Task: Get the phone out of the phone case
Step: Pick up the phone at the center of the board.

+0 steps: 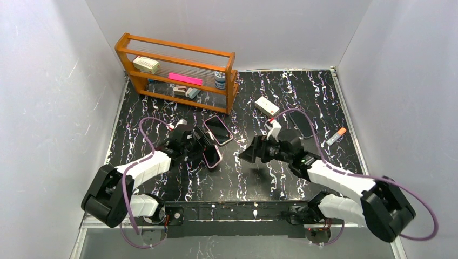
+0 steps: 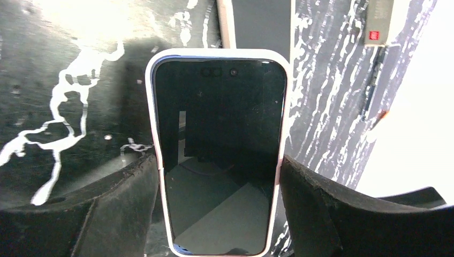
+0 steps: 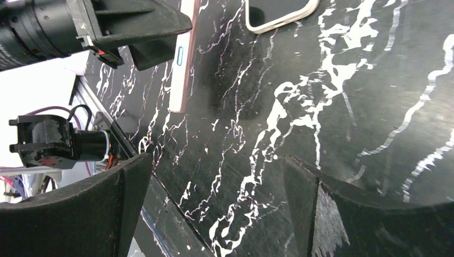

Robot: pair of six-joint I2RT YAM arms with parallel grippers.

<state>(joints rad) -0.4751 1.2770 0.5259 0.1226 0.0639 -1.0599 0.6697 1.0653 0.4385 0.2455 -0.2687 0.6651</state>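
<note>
My left gripper is shut on a phone in a pale pink case, held on its long edges and lifted off the black marbled table. In the left wrist view the phone's dark screen faces the camera, with a finger pressed on each side of the case. The right wrist view shows the case's pink edge side-on beneath the left gripper. My right gripper is open and empty, a little to the right of the held phone and pointing at it.
A second phone in a pink case lies flat just behind the held one. A dark phone-shaped thing, a white box and a marker lie at the right back. A wooden rack stands at the back left.
</note>
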